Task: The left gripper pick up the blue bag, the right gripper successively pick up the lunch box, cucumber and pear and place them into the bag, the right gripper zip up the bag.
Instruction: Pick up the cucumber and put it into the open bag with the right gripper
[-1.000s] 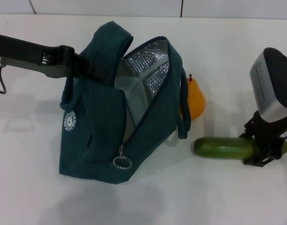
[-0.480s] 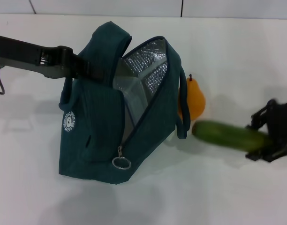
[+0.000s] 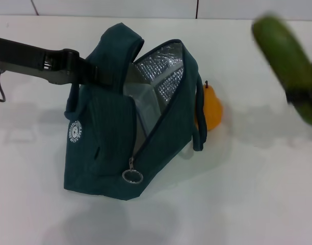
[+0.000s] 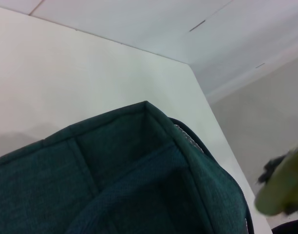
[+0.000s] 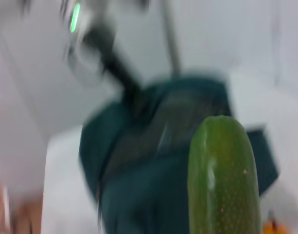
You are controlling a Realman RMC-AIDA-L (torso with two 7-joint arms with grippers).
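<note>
1. The right pincer [image 3: 305, 97] sits at about 3 o'clock in the head view, clenched on the cucumber [image 3: 286, 61], which it carries raised off the table [image 3: 248, 204] and tilted, its free end pointing up toward 11 o'clock. Held by one end like this, the long body can be led nose-first into a narrow opening.
2. In the right wrist view the cucumber [image 5: 222, 175] points straight at the bag's open mouth, so the carry looks aimed at the drop.
3. The left pincer [image 3: 92, 74] reaches in from 9 o'clock and grips the blue bag [image 3: 120, 148] by its upper flap near a handle; it is clamped on the fabric. Lifting that side keeps the bag upright and its zipper spread, showing the silver lining [image 3: 163, 71].
4. A pale flat shape lies inside the bag; it may be the lunch box, but that cannot be told for sure.
5. The pear [image 3: 211, 108] stands on the table just beside the bag at its 3 o'clock side, touching or nearly touching a handle loop, waiting its turn.
6. The zipper's ring pull [image 3: 132, 176] hangs at the bag's near end, at 6 o'clock, unused so far.
</note>
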